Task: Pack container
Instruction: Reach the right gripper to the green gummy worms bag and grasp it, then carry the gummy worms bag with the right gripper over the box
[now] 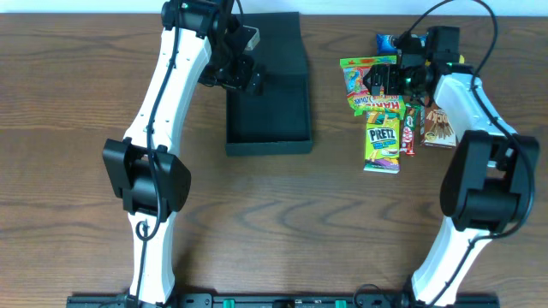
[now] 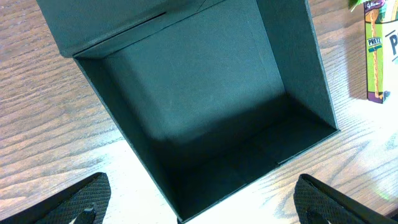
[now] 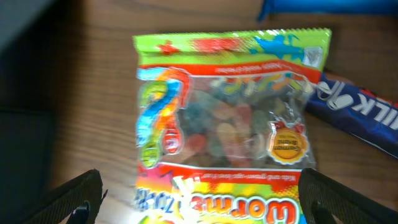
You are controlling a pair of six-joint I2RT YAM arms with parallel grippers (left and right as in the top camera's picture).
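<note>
1. Container (image 1: 272,115) sits open and empty, left of centre on the worktop (image 1: 77,77); left fingers (image 2: 84,202) hover spread above its left wall.
2. Right fingers (image 3: 78,199), spread wide, hang over the gummy-worm packet (image 3: 224,124); lower squarely, pinch mid-bag, avoid the blue bar (image 3: 354,112).
</note>
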